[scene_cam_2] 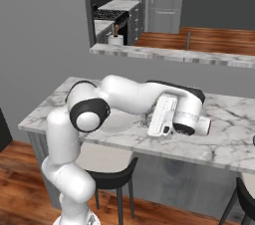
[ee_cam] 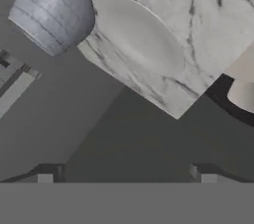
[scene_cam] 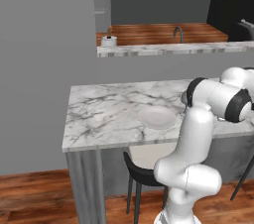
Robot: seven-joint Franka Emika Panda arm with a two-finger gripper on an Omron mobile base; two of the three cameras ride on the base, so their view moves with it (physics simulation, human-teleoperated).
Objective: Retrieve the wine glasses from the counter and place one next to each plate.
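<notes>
Wine glass (ee_cam: 52,12) upright on bar beside plate (ee_cam: 144,34) — tool (ee_cam: 124,176) spread apart, empty

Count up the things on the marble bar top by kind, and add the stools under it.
Wine glass: 1, seen in the hand view, standing on the bar top beside the plate.
Plate: 1.
Unclear thing: 1, cut off at the right edge of the right base view.
Stools: 2, one below the plate, one at the right edge of the right base view.
Total: 5.
</notes>
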